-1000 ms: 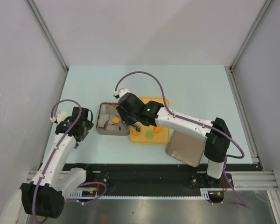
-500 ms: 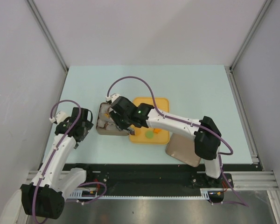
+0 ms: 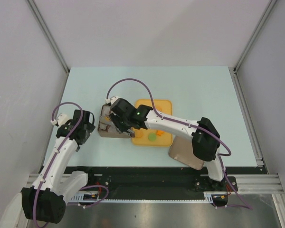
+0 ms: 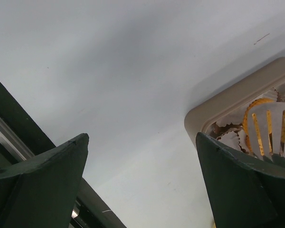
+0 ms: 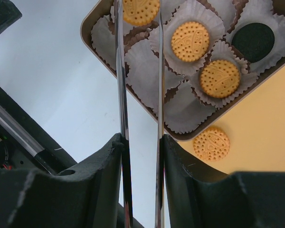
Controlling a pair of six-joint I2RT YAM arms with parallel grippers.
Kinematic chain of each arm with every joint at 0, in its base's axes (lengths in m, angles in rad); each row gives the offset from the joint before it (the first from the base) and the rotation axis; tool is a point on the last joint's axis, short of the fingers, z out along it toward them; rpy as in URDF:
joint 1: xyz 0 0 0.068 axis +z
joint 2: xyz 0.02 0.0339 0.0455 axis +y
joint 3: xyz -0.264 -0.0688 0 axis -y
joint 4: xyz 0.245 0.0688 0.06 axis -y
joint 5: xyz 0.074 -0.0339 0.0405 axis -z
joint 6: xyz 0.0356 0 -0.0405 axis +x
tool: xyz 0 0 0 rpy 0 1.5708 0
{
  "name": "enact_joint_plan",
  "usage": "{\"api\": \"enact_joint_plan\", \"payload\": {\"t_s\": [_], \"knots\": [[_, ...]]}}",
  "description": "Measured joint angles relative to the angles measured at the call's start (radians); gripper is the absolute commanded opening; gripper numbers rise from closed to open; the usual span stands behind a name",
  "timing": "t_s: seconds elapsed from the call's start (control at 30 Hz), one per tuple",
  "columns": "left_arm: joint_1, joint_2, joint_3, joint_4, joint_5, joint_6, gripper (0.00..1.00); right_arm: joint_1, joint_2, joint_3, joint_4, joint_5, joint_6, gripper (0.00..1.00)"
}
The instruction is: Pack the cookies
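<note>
My right gripper [image 5: 141,142] is shut on metal tongs [image 5: 121,71]. The tong tips pinch an orange cookie [image 5: 140,10] over the far-left paper cups of the beige tin [image 5: 92,16]. Two orange cookies [image 5: 190,41] [image 5: 220,78] and a black one [image 5: 256,42] lie in cups in that tin. Another orange cookie [image 5: 211,143] rests on the yellow tray [image 5: 261,137], and a green cookie [image 3: 152,137] shows there from above. My left gripper [image 4: 141,140] hangs open over bare table just left of the tin [image 4: 228,102].
The tin's lid [image 3: 185,152] lies upside down right of the yellow tray [image 3: 164,140], near the right arm's base. Several white paper cups [image 5: 149,71] in the tin hold nothing. The black rail runs along the near table edge [image 3: 147,173].
The right arm moved a little left and down at the tin, carrying the tongs and the orange cookie. The left arm stayed still.
</note>
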Motion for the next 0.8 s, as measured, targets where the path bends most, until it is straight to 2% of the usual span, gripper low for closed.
{"api": "enact_joint_plan", "payload": {"t_s": [0.17, 0.3, 0.4, 0.8], "knots": [[0.0, 0.0, 0.0, 0.007, 0.002, 0.006, 0.99, -0.004, 0.011, 0.002, 0.0, -0.005, 0.0, 0.38], [0.0, 0.0, 0.0, 0.013, 0.003, 0.008, 0.99, -0.006, 0.015, 0.003, 0.0, -0.005, 0.0, 0.49], [0.0, 0.0, 0.0, 0.016, 0.004, 0.008, 0.99, -0.007, 0.015, 0.008, -0.001, -0.004, -0.002, 0.53], [0.0, 0.0, 0.0, 0.019, 0.006, 0.016, 0.99, -0.01, 0.01, 0.013, 0.003, 0.029, -0.004, 0.55]]}}
